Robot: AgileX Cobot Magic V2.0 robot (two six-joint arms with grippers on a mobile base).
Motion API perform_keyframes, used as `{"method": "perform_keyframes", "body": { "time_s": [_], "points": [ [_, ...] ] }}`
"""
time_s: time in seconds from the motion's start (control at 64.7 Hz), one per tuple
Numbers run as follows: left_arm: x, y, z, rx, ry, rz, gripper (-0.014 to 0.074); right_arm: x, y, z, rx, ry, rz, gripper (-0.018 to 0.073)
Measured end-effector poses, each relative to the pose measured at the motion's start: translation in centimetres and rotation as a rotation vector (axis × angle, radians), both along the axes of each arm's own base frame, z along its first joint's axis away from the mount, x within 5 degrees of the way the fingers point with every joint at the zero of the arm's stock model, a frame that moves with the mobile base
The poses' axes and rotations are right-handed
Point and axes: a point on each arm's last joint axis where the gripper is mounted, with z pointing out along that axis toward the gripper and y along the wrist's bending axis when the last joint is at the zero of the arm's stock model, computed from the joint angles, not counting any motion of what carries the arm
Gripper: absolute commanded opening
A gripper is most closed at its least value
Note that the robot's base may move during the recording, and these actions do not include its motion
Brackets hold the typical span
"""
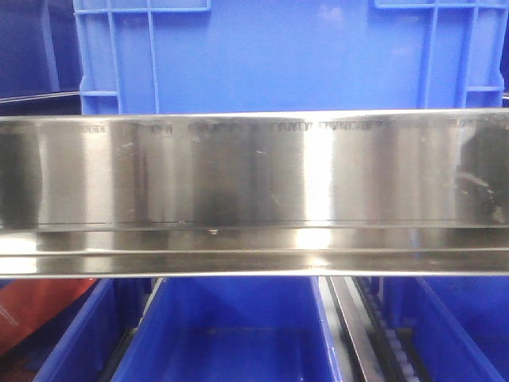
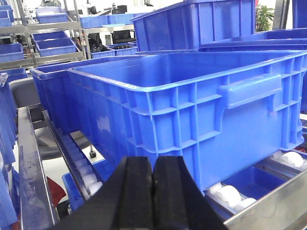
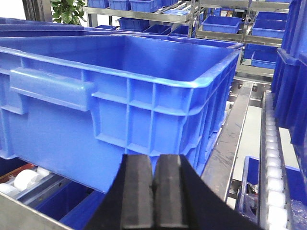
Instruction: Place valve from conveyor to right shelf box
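Observation:
The valve and the conveyor are out of view in all three views. My left gripper [image 2: 152, 165] is shut and empty, its black jaws pressed together just before the front wall of a big blue shelf box [image 2: 192, 100]. My right gripper [image 3: 154, 165] is also shut and empty, in front of the same kind of blue box [image 3: 120, 91], near its right front corner. The box interior that shows looks empty. The front view is filled by a shiny steel shelf rail [image 1: 254, 191] with a blue box [image 1: 278, 56] above it.
More blue boxes [image 1: 231, 334] sit on the lower shelf level. White rollers [image 2: 230, 194] line the shelf tracks under the box, and a roller track [image 3: 273, 158] runs on the right. A steel shelf edge [image 3: 235, 139] runs beside the box. Further racks of blue bins [image 3: 220, 21] stand behind.

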Motion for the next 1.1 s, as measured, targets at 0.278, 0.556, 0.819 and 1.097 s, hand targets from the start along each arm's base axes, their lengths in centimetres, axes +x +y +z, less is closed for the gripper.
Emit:
{"method": "perform_keyframes", "body": {
  "time_s": [0.278,0.556,0.819,1.097],
  "points": [
    [-0.4,1.8,-3.1,-0.019,0.016,0.222,-0.0111,0.0,0.0,0.0,0.0,0.0,0.0,-0.0162],
    [-1.1,3.2,-9.1,-0.053,-0.01,0.436,-0.0111,0.0,0.0,0.0,0.0,0.0,0.0,-0.0162],
    [-1.0,3.4,-11.8,-0.061,-0.034,0.475,-0.0111,0.0,0.0,0.0,0.001,-0.002,0.0,-0.0162],
    [-1.0,3.4,-11.7,-0.066,-0.045,0.475,-0.0111,0.0,0.0,0.0,0.001,-0.002,0.0,-0.0162]
  ]
}}
